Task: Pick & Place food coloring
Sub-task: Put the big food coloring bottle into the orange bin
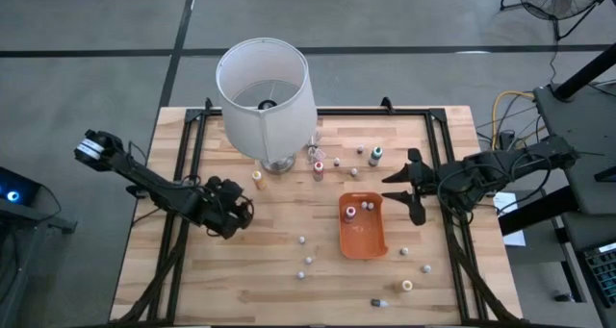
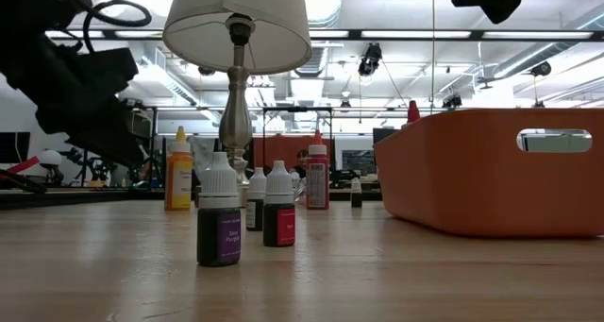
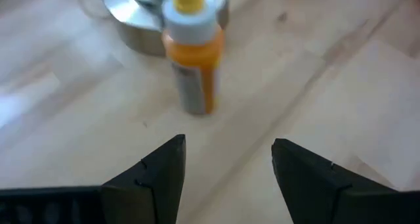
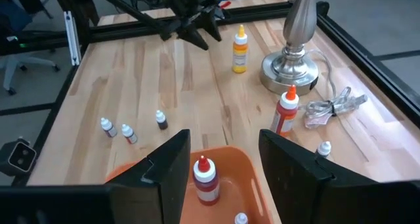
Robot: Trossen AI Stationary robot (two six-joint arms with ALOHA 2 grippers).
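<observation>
Several tiny food coloring bottles stand scattered on the wooden table, three of them near the front (image 1: pixel 306 261) and shown close in the low view (image 2: pixel 219 223). An orange bottle (image 1: pixel 258 179) stands upright by the lamp base; it also shows in the left wrist view (image 3: pixel 193 50). Three bottles (image 1: pixel 358 210) stand in the orange tray (image 1: pixel 364 239). My left gripper (image 1: pixel 236 211) is open and empty, a short way from the orange bottle, fingers on either side of the line to it (image 3: pixel 226 158). My right gripper (image 1: pixel 397 193) is open and empty above the tray's right end (image 4: pixel 223 152).
A big white lamp (image 1: pixel 265 88) stands at the table's far middle on a metal base (image 4: pixel 289 69), with its cord (image 4: pixel 331 106) beside it. A red bottle (image 1: pixel 318 169) and more bottles (image 1: pixel 375 155) stand right of the base. A black frame (image 1: pixel 452 261) runs along the table.
</observation>
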